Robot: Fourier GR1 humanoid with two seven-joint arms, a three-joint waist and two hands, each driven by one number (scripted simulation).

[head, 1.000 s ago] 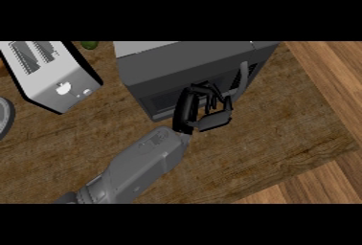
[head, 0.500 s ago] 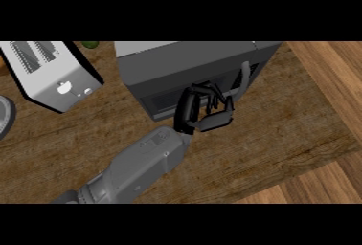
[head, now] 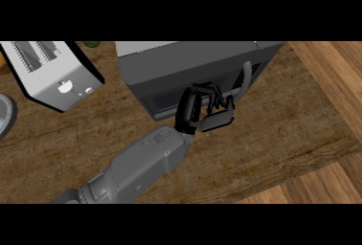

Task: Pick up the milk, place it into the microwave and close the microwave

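Microwave (head: 191,64): dark grey box that stood at 12 o'clock on the counter (head: 283,129), its front face turned toward 5 o'clock; the door looked shut, with a pale bar handle (head: 244,79) along its right side.
Left hand (head: 188,111): black, placed against the lower front of the microwave, just left of the handle.
Fingers (head: 212,98): curled together toward the palm; nothing could be made out inside them.
Left forearm (head: 141,165): grey, rose from 7 o'clock toward the centre of the view.
Milk: could not be seen anywhere on the counter or in the hand; whether it was behind the microwave door could not be told.
Toaster (head: 53,72): white with two top slots, lay at 10 o'clock, well apart from the microwave.
Plate (head: 4,117): pale rim only, cut off by the edge at 9 o'clock.
Floor (head: 332,72): light wood planks past the counter's edge, from 2 to 5 o'clock.
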